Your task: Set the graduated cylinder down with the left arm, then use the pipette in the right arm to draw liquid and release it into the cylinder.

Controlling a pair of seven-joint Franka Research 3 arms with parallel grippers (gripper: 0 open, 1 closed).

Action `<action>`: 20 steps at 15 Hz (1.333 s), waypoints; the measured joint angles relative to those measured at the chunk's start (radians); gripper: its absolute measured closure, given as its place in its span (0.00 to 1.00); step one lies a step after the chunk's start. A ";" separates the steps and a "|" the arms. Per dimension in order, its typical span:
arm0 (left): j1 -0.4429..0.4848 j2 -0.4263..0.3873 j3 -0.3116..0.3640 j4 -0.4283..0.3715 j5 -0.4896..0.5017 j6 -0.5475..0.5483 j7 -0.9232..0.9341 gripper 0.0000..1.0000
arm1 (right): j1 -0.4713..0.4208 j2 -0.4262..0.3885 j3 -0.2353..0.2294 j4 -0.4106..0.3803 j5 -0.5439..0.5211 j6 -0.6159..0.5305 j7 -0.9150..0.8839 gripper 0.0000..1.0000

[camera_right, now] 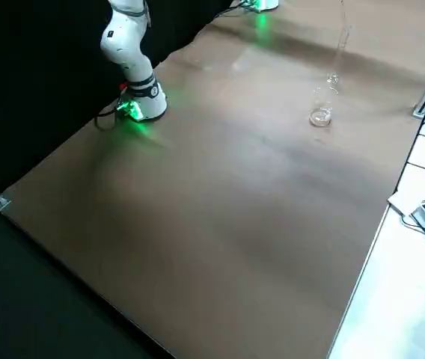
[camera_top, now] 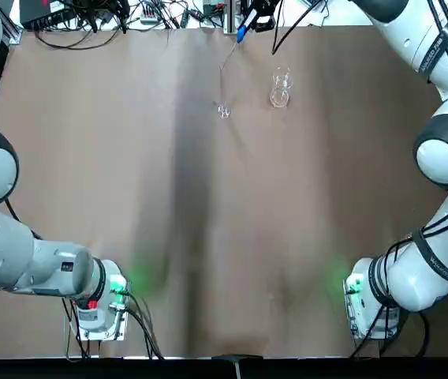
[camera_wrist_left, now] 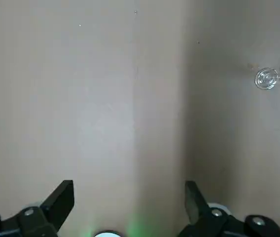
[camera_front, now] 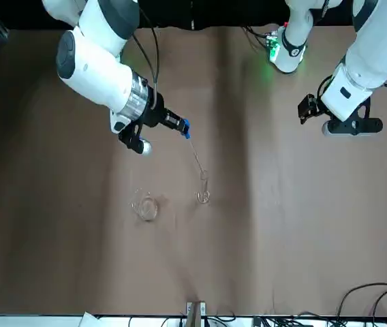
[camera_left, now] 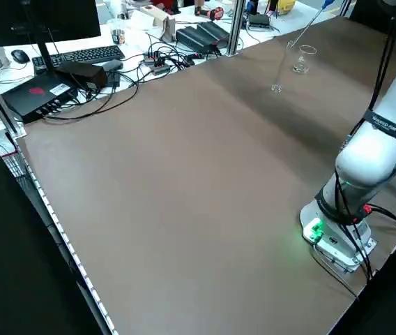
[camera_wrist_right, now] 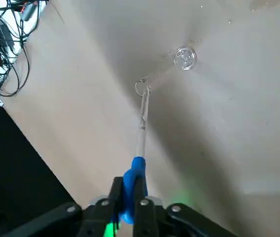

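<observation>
The graduated cylinder (camera_top: 223, 109) stands upright on the brown table, toward the far edge; it also shows in the front view (camera_front: 203, 191). My right gripper (camera_front: 173, 122) is shut on the blue bulb of the pipette (camera_front: 185, 128), held tilted above the cylinder. In the right wrist view the pipette (camera_wrist_right: 142, 118) slants down from the bulb, and its glass tip meets the cylinder's mouth (camera_wrist_right: 141, 88). My left gripper (camera_wrist_left: 129, 197) hangs open and empty over bare table, well away from the cylinder (camera_wrist_left: 266, 78).
A squat clear beaker (camera_top: 279, 91) stands close beside the cylinder, on the right arm's side; it also appears in the front view (camera_front: 146, 206). Cables and electronics (camera_top: 90, 16) lie beyond the table's far edge. The arm bases (camera_top: 102, 312) sit at the near corners.
</observation>
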 joint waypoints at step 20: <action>0.000 0.000 0.000 0.000 0.000 0.000 0.000 0.01 | 0.002 0.000 -0.002 0.001 -0.016 0.001 0.000 0.91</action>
